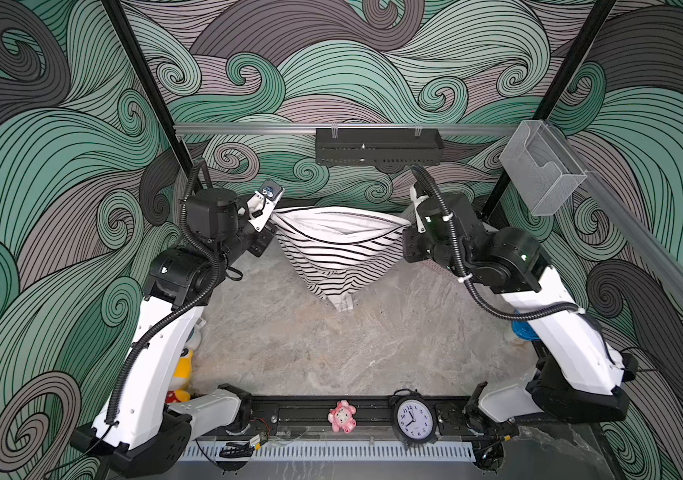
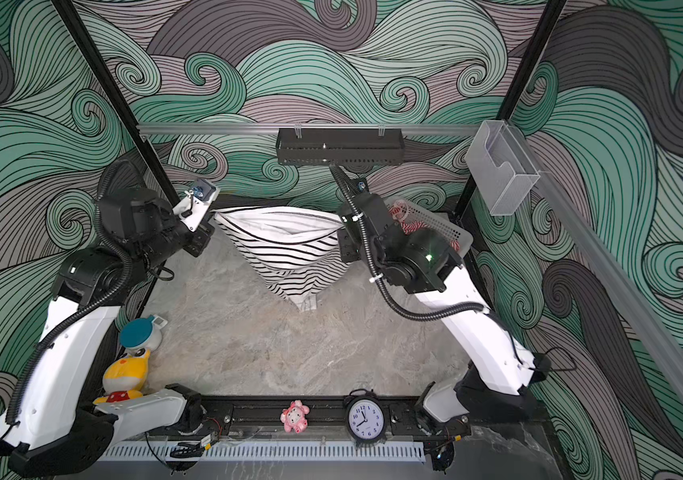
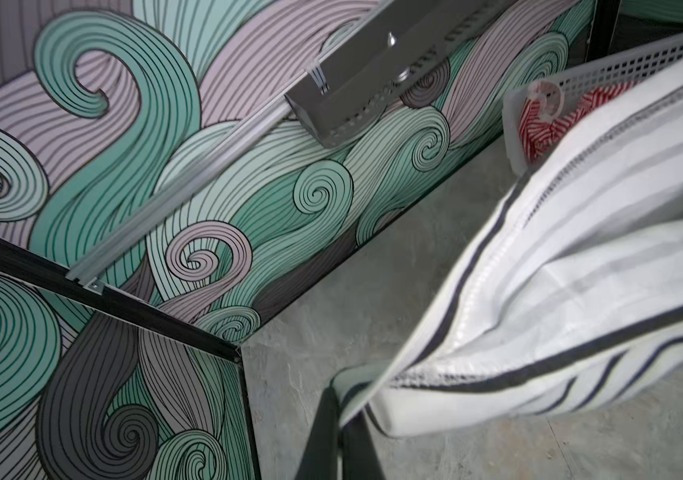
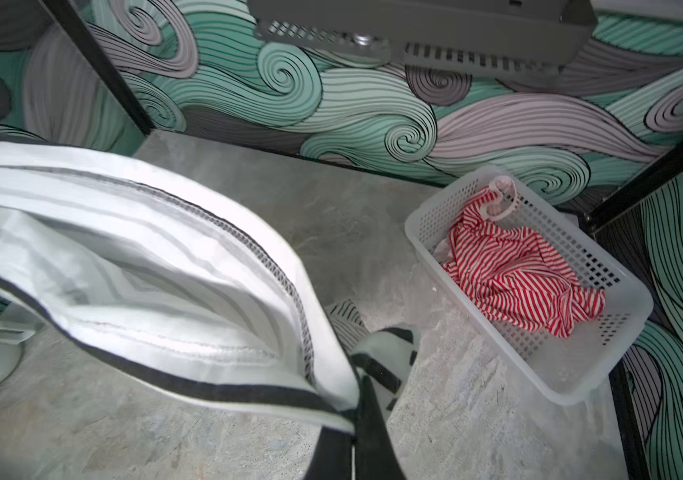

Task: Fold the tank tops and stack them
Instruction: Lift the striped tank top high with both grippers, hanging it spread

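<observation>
Early going, by the look of it: nothing folded, nothing stacked. At the left, the left gripper (image 1: 272, 217), pinched shut on one corner of the black-and-white tank top (image 1: 337, 253). Between the arms, the top itself, stretched in the air along its open edge and sagging to a point at or just above the table (image 1: 331, 357) (hard to tell which). At the right, the right gripper (image 1: 411, 221), clamped on the opposite corner. Further right, the red-and-white tank top (image 4: 514, 274), crumpled in a white basket (image 4: 605, 374) at the far right corner of the table, apart from both grippers. Left to do, judging from this: lay out and fold the black-and-white one, fetch and fold the red one, stack the pair. Below, grey marbled tabletop, mostly bare. Along the near edge from the left: yellow plush toy (image 2: 123, 374), pink toy (image 2: 294, 415), clock (image 2: 365, 419). Up on the right rail, a clear box (image 2: 501, 170). All round, green-and-grey wave-patterned walls.
</observation>
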### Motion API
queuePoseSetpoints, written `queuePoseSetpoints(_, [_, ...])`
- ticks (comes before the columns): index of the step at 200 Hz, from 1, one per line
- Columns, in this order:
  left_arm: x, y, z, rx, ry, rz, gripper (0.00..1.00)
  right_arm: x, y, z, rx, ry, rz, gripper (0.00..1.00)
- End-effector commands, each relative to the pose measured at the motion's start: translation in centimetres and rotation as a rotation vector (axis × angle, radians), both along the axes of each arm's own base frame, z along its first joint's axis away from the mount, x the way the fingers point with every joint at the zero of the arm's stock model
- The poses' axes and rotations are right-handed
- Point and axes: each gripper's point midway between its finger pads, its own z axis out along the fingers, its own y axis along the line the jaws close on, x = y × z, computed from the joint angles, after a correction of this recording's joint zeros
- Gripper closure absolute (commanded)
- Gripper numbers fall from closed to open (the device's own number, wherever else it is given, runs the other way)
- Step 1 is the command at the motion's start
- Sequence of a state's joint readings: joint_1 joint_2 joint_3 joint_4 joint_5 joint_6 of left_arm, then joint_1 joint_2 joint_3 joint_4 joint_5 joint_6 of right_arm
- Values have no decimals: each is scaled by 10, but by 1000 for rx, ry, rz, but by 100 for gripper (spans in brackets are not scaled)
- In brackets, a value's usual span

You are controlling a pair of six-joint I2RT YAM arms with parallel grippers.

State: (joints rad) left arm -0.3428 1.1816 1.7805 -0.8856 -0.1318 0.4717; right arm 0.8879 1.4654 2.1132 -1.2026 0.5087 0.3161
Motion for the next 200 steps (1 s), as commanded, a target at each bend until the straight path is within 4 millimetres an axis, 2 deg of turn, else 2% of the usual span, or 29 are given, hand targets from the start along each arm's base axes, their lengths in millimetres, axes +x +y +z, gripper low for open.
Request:
queuePoseSetpoints(1, [-29,19,40,-8,-72,38,100,-26,-20,42,2,-85,13,100])
queuePoseSetpoints(17, [-47,24,68,-30,-128,36,100,-42,-18,68,45,-132,60,100])
queuePoseSetpoints(29, [-59,26,85,-47,-160,23,100,-49,-15,78,67,-153,88,100])
queuePoseSetpoints(55, [-80,33,99,-74,-182,22,100,-54,-16,82,76,-160,99,100])
queuePoseSetpoints(75, [-86,36,90,-76,-155,35,100,-52,-18,77,67,-165,86,100])
queuePoseSetpoints(104, [-69,34,47,-23,-43,58,100,-35,-24,61,8,-144,17,100])
queuePoseSetpoints(125, [-29,32,3,38,20,110,100,-2,-35,22,67,30,-32,100])
queuePoseSetpoints(150, [25,22,-44,61,82,110,100,38,-34,-9,84,120,-57,100])
queuePoseSetpoints(168, [78,22,-66,23,94,116,100,74,-32,-28,96,172,-72,100])
queuePoseSetpoints(179, [110,26,-78,14,107,128,100,104,-33,-46,114,219,-85,100])
queuePoseSetpoints(185, [133,25,-95,20,130,125,100,115,-35,-52,120,237,-95,100])
queuePoseSetpoints(194, [157,24,-106,24,123,115,100,143,-40,-72,153,293,-115,100])
queuePoseSetpoints(196, [162,24,-108,24,122,117,100,153,-40,-83,160,320,-121,100])
queuePoseSetpoints(200, [173,24,-112,25,116,117,100,160,-42,-83,176,321,-125,100])
